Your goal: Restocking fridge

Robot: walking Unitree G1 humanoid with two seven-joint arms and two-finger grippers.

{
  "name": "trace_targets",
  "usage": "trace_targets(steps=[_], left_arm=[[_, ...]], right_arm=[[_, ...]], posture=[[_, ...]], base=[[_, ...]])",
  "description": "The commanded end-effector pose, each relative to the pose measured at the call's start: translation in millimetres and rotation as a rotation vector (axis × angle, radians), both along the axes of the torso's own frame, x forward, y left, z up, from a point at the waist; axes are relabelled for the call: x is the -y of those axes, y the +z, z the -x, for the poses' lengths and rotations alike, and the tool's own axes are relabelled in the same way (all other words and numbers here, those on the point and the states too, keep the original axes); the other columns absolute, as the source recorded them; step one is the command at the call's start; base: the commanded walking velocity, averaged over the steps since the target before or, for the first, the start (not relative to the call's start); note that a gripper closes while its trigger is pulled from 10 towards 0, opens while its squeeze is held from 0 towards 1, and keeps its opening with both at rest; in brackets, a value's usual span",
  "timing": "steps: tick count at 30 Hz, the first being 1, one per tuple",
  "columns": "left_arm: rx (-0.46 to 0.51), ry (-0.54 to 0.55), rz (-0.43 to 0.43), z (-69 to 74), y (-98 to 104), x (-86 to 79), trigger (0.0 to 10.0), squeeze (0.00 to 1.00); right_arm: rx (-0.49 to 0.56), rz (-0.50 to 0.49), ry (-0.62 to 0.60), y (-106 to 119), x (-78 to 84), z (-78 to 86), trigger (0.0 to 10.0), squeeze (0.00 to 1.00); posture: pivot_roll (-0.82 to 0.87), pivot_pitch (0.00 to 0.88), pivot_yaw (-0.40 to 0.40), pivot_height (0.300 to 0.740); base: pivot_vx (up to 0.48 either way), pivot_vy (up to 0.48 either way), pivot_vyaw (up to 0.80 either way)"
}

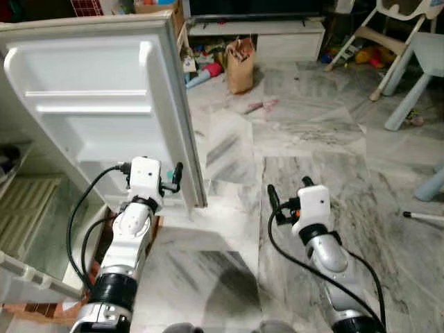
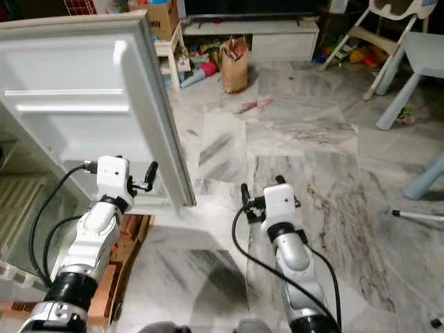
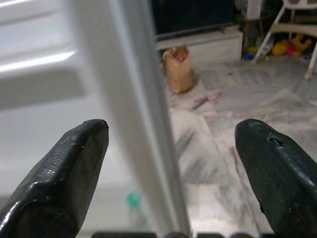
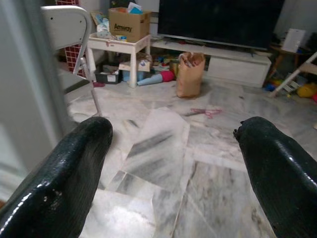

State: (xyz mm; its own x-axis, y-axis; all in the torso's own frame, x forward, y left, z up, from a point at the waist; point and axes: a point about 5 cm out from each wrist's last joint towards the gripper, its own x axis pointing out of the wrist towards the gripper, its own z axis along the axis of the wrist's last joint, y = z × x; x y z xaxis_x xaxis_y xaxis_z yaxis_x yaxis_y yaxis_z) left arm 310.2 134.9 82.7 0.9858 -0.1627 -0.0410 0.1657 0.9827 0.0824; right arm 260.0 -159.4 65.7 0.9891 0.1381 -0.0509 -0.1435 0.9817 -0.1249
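Left hand [image 3: 168, 163] spread wide, facing fridge door [image 1: 104, 104] edge. Right hand [image 4: 173, 163] wide too, at 3 o'clock over floor [image 1: 312, 139].

Family home, open living area with marble-tile floor [image 1: 312, 139]. Open fridge door [image 1: 97, 104], edge beyond left gripper [image 3: 171, 163] spread fingers. Beyond right gripper [image 4: 173, 163] fingertips: dark TV [image 4: 218, 20] on low white cabinet [image 4: 233, 62], brown paper bag [image 4: 190, 74], cardboard box [image 4: 130, 23] on small white table [image 4: 119, 47], scattered toys [image 1: 208, 66], child's high chair [image 1: 395, 28].
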Motion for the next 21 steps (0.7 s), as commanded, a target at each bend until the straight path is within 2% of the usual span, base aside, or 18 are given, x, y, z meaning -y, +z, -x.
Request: trace_targets(steps=[1,15,17,19,21], left_arm=[[-0.01,0.011,-0.008,0.2,-2,-3.1,10.0,0.0],[-0.03,-0.002,-0.026,-5.8,-7,1.1,10.0,0.0],[-0.016,-0.007,-0.025,-8.2,-4,2.7,10.0,0.0],[0.013,-0.003,0.013,-10.3,2,3.1,10.0,0.0],[0.028,0.002,0.015,-9.3,4,1.2,10.0,0.0]], right_arm=[[0.013,0.004,0.006,4,0.8,-2.6,10.0,0.0],[0.002,0.002,0.008,1,-0.1,-2.8,10.0,0.0],[0.009,0.002,0.008,3,0.1,-4.9,10.0,0.0],[0.016,0.0,-0.002,5,1.8,-6.7,10.0,0.0],[0.016,0.0,-0.004,4,2.3,-6.8,10.0,0.0]], posture=[[-0.07,0.0,0.066,0.74],[-0.08,0.0,0.07,0.74],[-0.09,0.0,0.071,0.74],[-0.09,0.0,0.07,0.74],[-0.09,0.0,0.071,0.74]], base=[[0.469,0.0,0.59],[0.461,0.0,0.0],[0.458,0.0,0.0],[0.429,0.0,0.0],[0.0,0.0,0.0]])
